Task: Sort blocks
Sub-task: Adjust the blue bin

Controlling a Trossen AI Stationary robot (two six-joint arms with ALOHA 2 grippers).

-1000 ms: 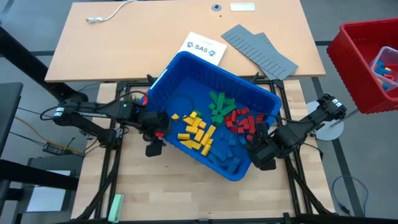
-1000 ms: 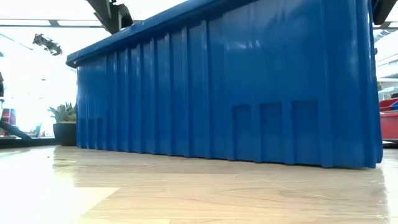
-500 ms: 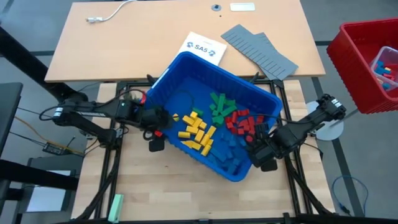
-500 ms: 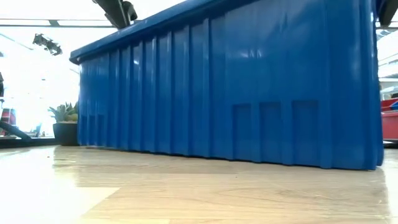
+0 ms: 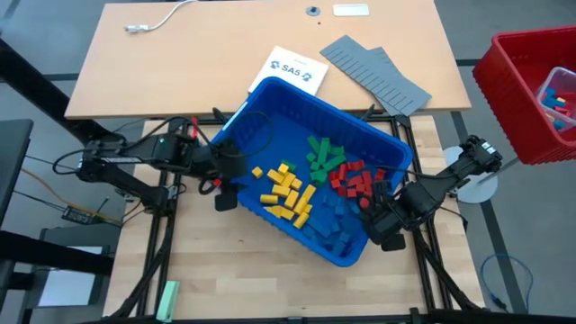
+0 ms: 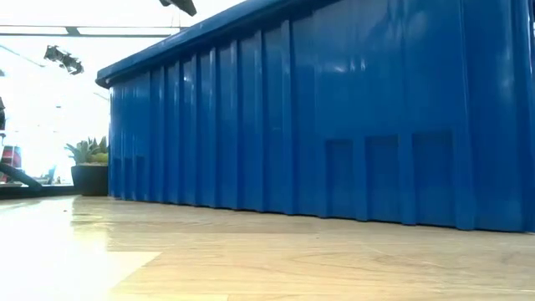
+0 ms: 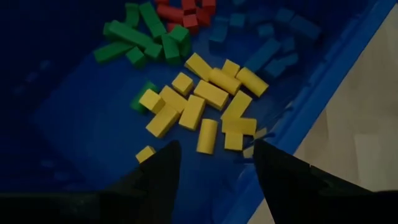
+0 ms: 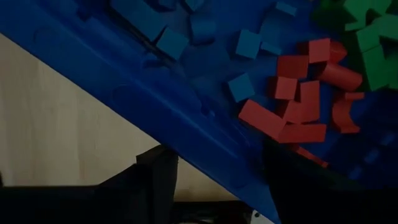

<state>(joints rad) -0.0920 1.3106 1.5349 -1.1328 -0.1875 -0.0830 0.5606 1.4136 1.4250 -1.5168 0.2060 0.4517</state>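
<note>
The blue bin [image 5: 360, 121] stands slantwise in the middle of the table and fills the low view [image 6: 334, 125]. On its floor lie the blocks in clusters: yellow [image 5: 286, 191], green [image 5: 317, 155], red [image 5: 353, 177] and blue [image 5: 335, 220]. My left gripper [image 5: 225, 184] is at the bin's long near-left wall, close to the left corner, part open above its rim. My right gripper [image 5: 382, 220] is part open astride the right wall close to the near corner. The yellow blocks [image 7: 199, 106] lie just beyond my left fingers, the red ones [image 8: 298, 106] beyond my right. My left gripper is above the rim of the bin's near-left wall [image 7: 249, 179], with nothing between its fingers. It comes slanting down from the table's left. The bin's base is on the table. My right gripper has the rim of the bin's right wall [image 8: 211, 168] between its fingers, one finger [image 8: 286, 180] inside the bin and one [image 8: 155, 180] outside. The fingers point steeply down, across the rim.
Flat grey ridged panels [image 5: 376, 72] and a white sheet [image 5: 292, 69] lie on the far table behind the bin. A red bin [image 5: 531, 90] stands off to the right. A pale green bar [image 5: 168, 297] lies at the near left. A white cable [image 5: 157, 20] lies far left.
My left gripper has risen and tipped more level, now above the bin's rim; in the low view its arm has gone up almost out of frame. The bin has shifted a little toward the table's near right, and the blocks have moved with it.
</note>
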